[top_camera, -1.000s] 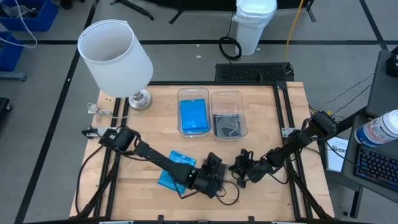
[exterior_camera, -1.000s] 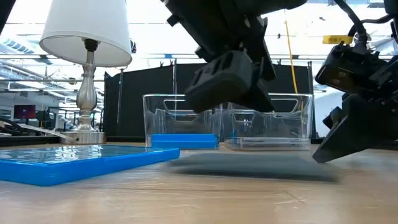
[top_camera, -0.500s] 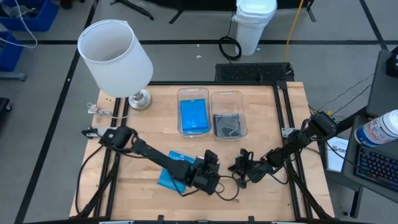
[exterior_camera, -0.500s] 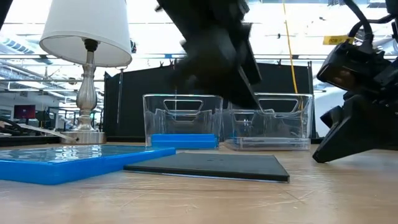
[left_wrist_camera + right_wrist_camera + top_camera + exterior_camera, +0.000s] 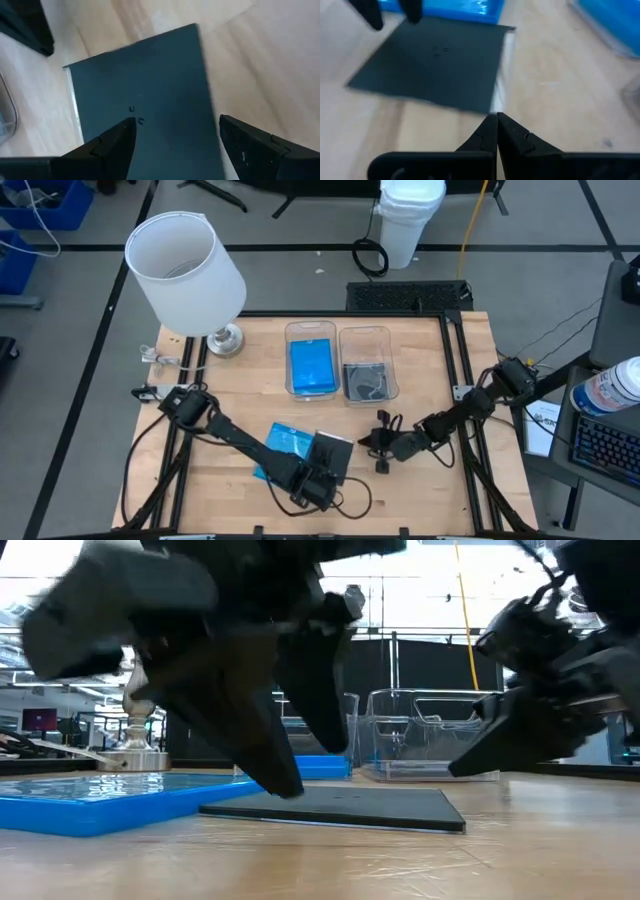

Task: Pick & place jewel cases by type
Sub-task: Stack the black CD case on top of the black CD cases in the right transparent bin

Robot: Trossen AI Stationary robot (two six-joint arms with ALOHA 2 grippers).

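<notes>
A dark grey jewel case (image 5: pixel 333 450) lies flat on the wooden table, and a blue jewel case (image 5: pixel 278 442) lies flat just to its left. My left gripper (image 5: pixel 175 132) is open at the dark case's (image 5: pixel 145 85) near side, its fingers spread above that part. My right gripper (image 5: pixel 496 120) is shut and points at the dark case's right edge (image 5: pixel 495 75) from the table's right. In the low view the dark case (image 5: pixel 340 805) rests level on the wood beside the blue case (image 5: pixel 100 798). My left gripper hangs open over the near part of the dark case (image 5: pixel 150 125), slanting down from the near side; I cannot tell whether a fingertip touches it. My right gripper's shut tips sit right by the case's far right corner; I cannot tell whether they touch it.
Two clear bins stand at the table's far middle. The left bin (image 5: pixel 311 330) holds a blue case and the right bin (image 5: pixel 367 335) holds dark ones. A lamp with a white shade (image 5: pixel 185 265) stands at the far left corner. Bare wood lies right of the dark case.
The dark case, blurred and in motion under my left gripper a second ago, now lies still and flat. My left gripper has drawn back toward the near edge and a little left, uncovering the case. My right gripper has shifted slightly left and toward the far edge, closer to the case.
</notes>
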